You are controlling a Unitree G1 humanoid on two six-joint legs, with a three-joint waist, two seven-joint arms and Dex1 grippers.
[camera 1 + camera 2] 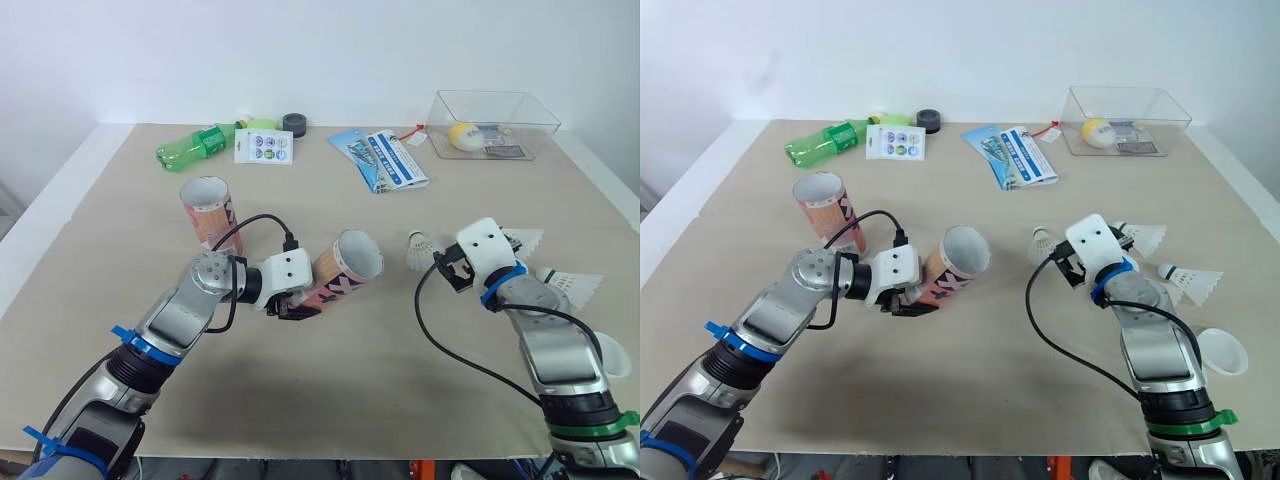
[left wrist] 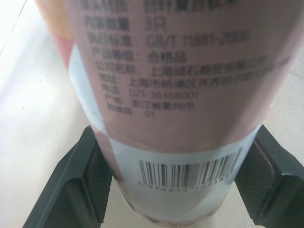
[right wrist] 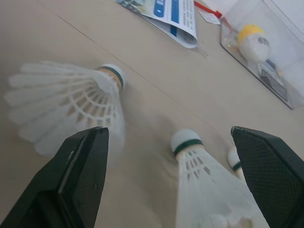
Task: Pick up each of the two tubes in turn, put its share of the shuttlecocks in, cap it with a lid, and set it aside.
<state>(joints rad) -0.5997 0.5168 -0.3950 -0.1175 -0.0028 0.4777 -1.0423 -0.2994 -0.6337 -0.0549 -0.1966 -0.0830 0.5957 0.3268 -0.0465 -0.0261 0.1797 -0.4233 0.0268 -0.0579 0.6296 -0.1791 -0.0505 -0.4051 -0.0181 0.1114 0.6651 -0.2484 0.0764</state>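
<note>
Step in hand: loading the first tube w/ shuttlecocks. L gripper [image 1: 287, 306] is clamped on the tilted tube [image 1: 338, 272] near its closed base; both fingers [image 2: 80, 180] press the tube's sides; the open mouth points up & toward the robot's right, off the table [image 1: 120, 200].

R gripper [image 1: 452, 270] hangs low over the shuttlecocks, jaws wide & holding nothing. In the right wrist view, one shuttlecock [image 3: 71, 104] lies just beside one finger, a second shuttlecock [image 3: 204, 175] sits between the fingers; neither is gripped. More birdies [image 1: 570, 284] lie near the R arm on its outer side.

Second tube [image 1: 208, 210] stands upright beyond the L arm, mouth open, untouched. A small black round item [image 1: 294, 122] at the table's far edge may be a lid; can't tell.

Next move, as I judge it: R gripper drops a bit, pinches one birdie by the cork end, not the feathers (they'd crush); then carries it cork-first to the tube mouth. L arm should keep the mouth steady & angled toward the R side. No capping yet; loading looks barely begun.
</note>
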